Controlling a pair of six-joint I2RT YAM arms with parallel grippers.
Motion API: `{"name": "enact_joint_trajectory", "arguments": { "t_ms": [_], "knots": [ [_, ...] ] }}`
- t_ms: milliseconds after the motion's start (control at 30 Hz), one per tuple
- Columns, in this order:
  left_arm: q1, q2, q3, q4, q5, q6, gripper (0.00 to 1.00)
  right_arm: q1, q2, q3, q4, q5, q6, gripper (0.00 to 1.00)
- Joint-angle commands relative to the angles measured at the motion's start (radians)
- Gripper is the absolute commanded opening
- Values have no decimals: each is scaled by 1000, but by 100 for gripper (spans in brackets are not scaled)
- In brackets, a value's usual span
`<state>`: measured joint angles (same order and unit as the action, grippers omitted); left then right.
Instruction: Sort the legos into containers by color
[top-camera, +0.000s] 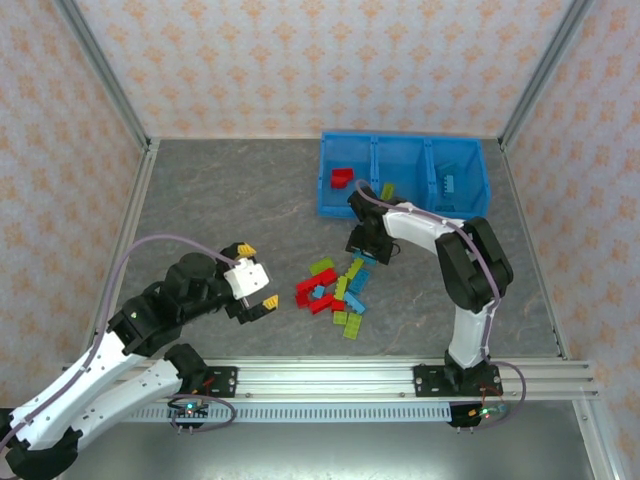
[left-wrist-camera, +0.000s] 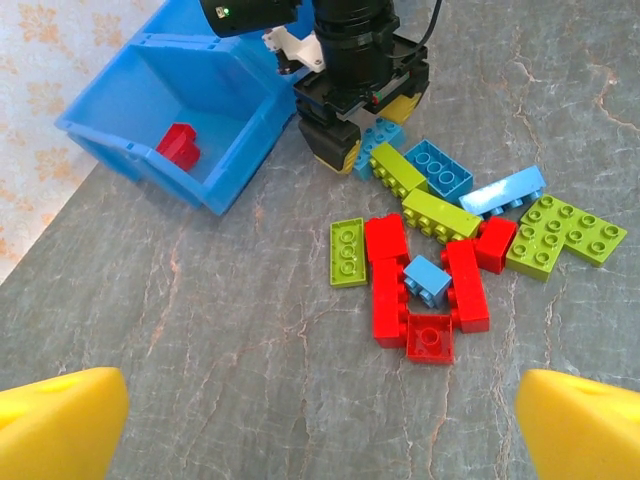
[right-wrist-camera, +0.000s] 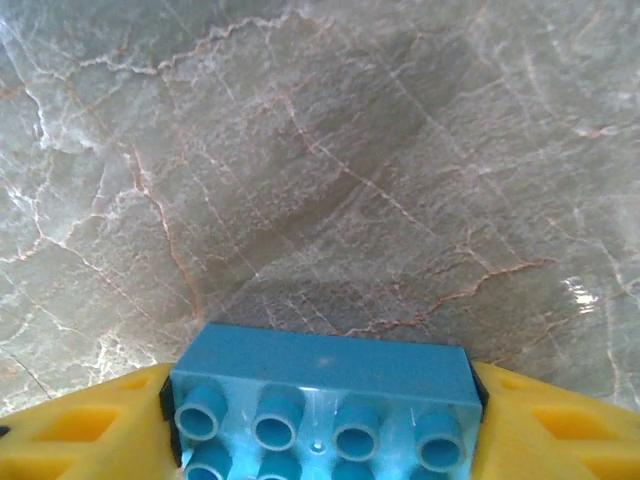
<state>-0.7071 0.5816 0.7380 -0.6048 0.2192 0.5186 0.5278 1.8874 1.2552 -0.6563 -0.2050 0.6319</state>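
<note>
- Grip: the right gripper (right-wrist-camera: 320, 430) has its yellow jaws closed on the ends of a light-blue studded plastic brick (right-wrist-camera: 320, 375), over bare grey table (right-wrist-camera: 300, 150).
- Farther left, the left gripper (top-camera: 258, 275) gapes wide and empty, apart from the loose pile of red, yellow-green and blue bricks (top-camera: 335, 290).
- Slip risk: smooth brick ends could slide out on a quick swing.
- Just beyond the held brick sits the bright-blue three-part plastic bin (top-camera: 400, 138). A low carry would likely clip its near wall, and stopping short would drop blue among yellow-green.
- Open table lies left of the pile.

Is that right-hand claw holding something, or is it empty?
Holding: a light blue brick sits squeezed between the yellow fingers of the right gripper.
</note>
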Motion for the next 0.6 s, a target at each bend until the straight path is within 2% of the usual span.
{"name": "enact_joint_trajectory", "arguments": {
  "t_ms": [0,67,233,333,433,567],
  "knots": [
    [-2,-25,-14,34,-23,14,100,5,-68,-13,-3,78,20,58],
    [-1,-26,-13,36,-31,17,100,5,-128,-36,-8,106,28,55],
    [-2,-23,-14,65,-17,1,100,0,-330,-68,-58,225,43,54],
    [-2,-22,-13,79,-10,-12,100,-48,-458,-68,-65,294,31,54],
    [-1,-22,-21,92,-7,-28,100,-173,-533,-51,-39,326,-10,54],
    [0,-34,-45,119,-1,-50,100,-402,-466,29,16,225,-64,53]
  ]
}}
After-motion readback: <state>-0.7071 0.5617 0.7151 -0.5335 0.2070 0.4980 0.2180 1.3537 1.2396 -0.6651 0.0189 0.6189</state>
